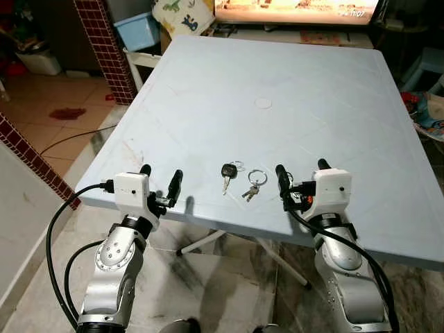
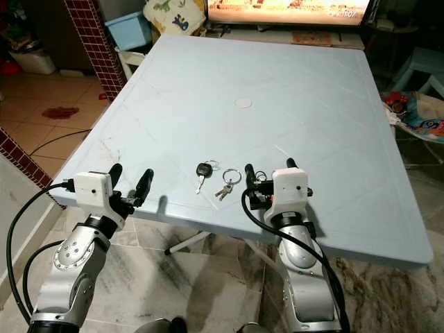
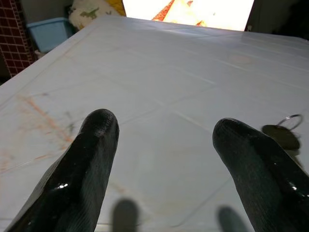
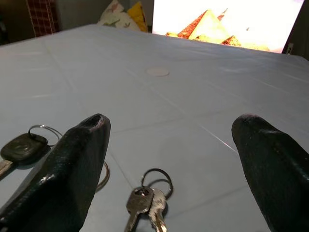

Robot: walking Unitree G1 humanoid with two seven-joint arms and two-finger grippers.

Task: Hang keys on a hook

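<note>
Three sets of keys lie near the front edge of the light blue table (image 1: pixel 291 90): a black-headed car key (image 1: pixel 227 172) on a ring, a small bunch of silver keys (image 1: pixel 251 192) on a ring just to its right, and a third set by my right gripper. My left gripper (image 1: pixel 161 175) stands open over the front edge, to the left of the keys, with nothing between its fingers. My right gripper (image 1: pixel 302 169) is open too, just right of the silver keys. In the right wrist view the third set lies low between the fingers, nearer the left fingertip (image 4: pixel 89 135).
A white round cap (image 1: pixel 263 103) sits mid-table. A lit screen (image 1: pixel 298 10) stands beyond the far edge. A brick pillar (image 1: pixel 104 41), a blue bin (image 1: pixel 137 30) and a patterned cushion (image 1: pixel 182 15) are at the back left. Cloth and clutter (image 1: pixel 424 111) lie right of the table.
</note>
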